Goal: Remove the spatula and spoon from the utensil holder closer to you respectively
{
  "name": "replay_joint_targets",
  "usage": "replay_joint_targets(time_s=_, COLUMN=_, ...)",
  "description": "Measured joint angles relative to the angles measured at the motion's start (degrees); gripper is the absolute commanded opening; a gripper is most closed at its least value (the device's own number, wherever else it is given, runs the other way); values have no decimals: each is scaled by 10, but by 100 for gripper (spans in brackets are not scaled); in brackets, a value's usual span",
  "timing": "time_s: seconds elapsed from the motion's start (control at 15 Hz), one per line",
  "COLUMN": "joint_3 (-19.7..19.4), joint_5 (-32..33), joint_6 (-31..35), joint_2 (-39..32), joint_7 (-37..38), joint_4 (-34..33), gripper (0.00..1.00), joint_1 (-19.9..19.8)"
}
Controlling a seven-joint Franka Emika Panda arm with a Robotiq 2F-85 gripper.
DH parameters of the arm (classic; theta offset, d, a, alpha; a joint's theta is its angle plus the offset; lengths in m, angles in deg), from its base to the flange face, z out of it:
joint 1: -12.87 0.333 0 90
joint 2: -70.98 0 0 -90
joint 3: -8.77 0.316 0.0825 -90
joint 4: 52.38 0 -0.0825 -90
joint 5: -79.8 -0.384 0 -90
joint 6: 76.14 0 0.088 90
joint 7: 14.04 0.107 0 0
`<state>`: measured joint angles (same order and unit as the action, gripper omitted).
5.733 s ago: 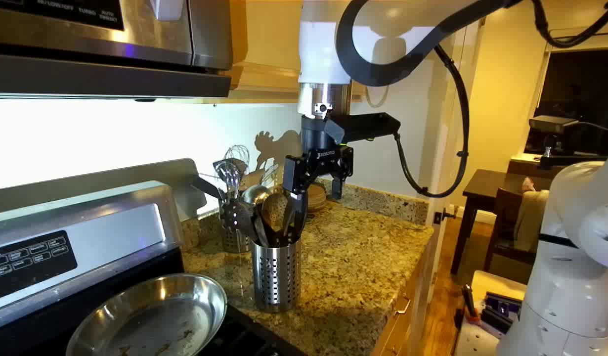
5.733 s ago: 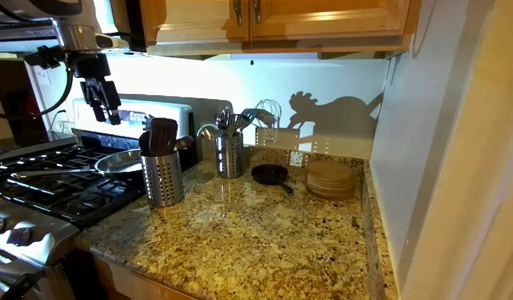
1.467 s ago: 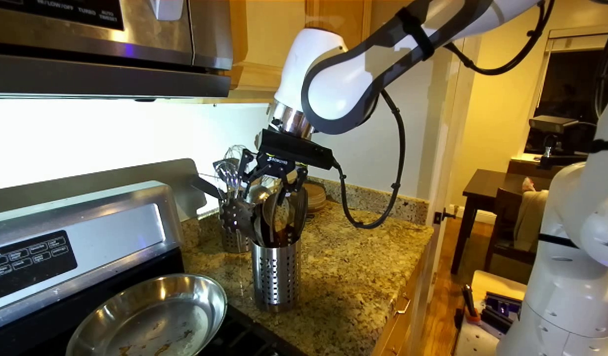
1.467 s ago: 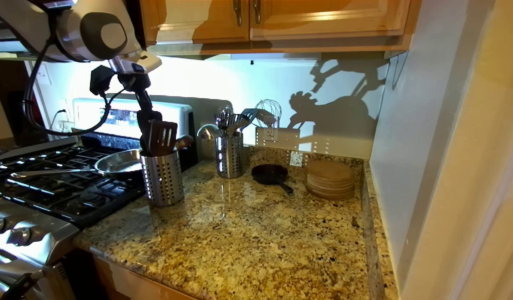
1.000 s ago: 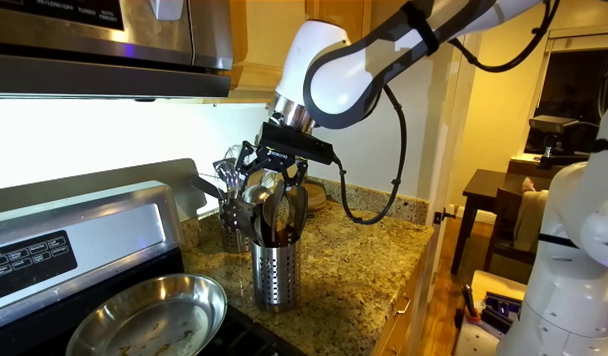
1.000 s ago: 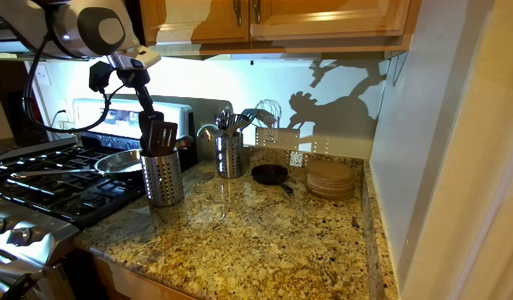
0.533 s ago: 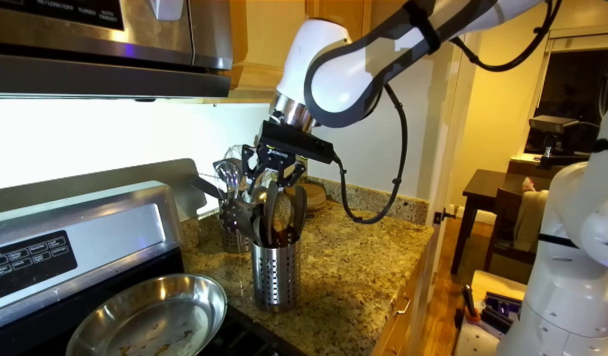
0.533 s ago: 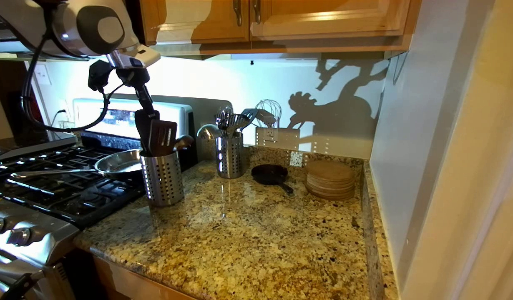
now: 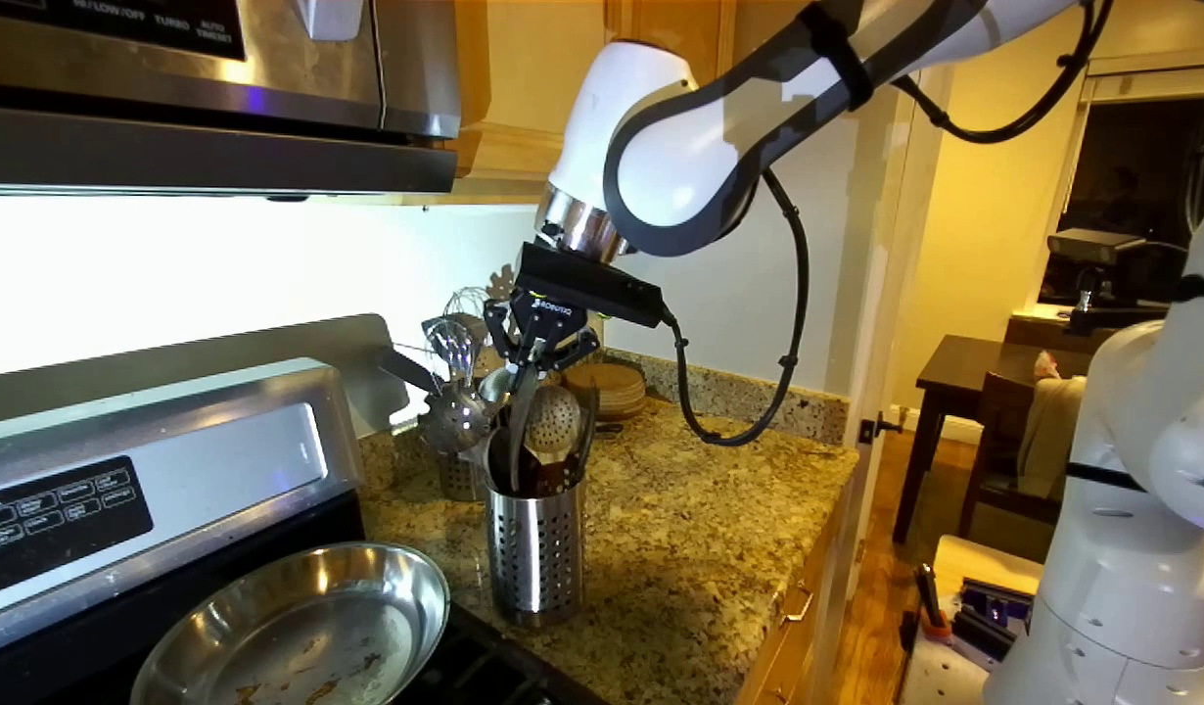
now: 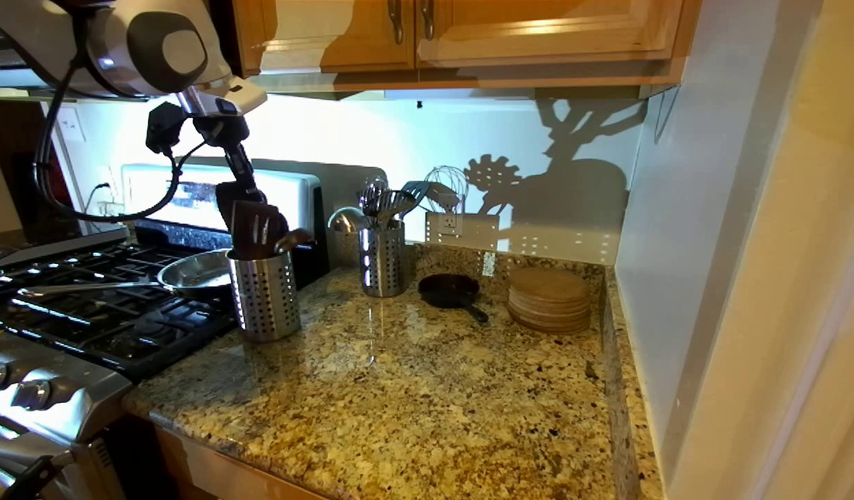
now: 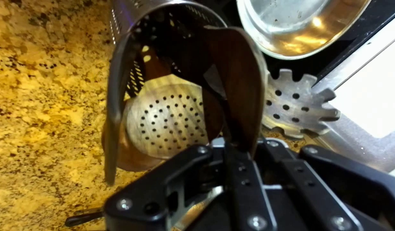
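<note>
The silver perforated utensil holder (image 9: 535,563) stands upright at the counter's stove-side edge, also seen as a holder (image 10: 264,302). Several dark brown utensils lean in it. My gripper (image 9: 533,360) points down over its mouth, with the jaws closed around the upper end of a dark, flat-headed spatula (image 11: 244,83). The spatula's lower part is still inside the holder. Another dark slotted turner (image 10: 255,229) leans close by, in front of it. Beside the spatula is a round perforated spoon head (image 11: 168,118), with a brown rounded head partly hidden behind it.
A toothed pasta server (image 11: 287,106) leans out toward the stove back. Behind stands another holder (image 10: 382,264) with whisks and ladles. A steel pan (image 9: 299,627) sits on the stove. A small black skillet (image 10: 448,290) and stacked wooden rounds (image 10: 548,298) lie farther along the counter.
The fingers have closed from wide apart onto the spatula. The holder has shifted slightly toward the stove, and its utensils have swung a little. The arm itself has moved sideways and slightly down.
</note>
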<state>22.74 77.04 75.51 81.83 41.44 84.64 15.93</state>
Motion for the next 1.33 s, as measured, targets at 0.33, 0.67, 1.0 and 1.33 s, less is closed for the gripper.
replay_joint_targets(time_s=0.33, joint_3=0, joint_5=0, joint_6=-2, joint_2=0, joint_7=8, joint_4=1, gripper=39, joint_1=0)
replay_joint_targets(time_s=0.67, joint_3=0, joint_5=0, joint_6=-33, joint_2=7, joint_7=9, joint_4=0, gripper=70, joint_1=5)
replay_joint_targets(time_s=1.0, joint_3=0, joint_5=-15, joint_6=-73, joint_2=21, joint_7=9, joint_4=-7, gripper=97, joint_1=16)
replay_joint_targets(time_s=1.33, joint_3=0, joint_5=-39, joint_6=-87, joint_2=23, joint_7=9, joint_4=-8, gripper=77, joint_1=20)
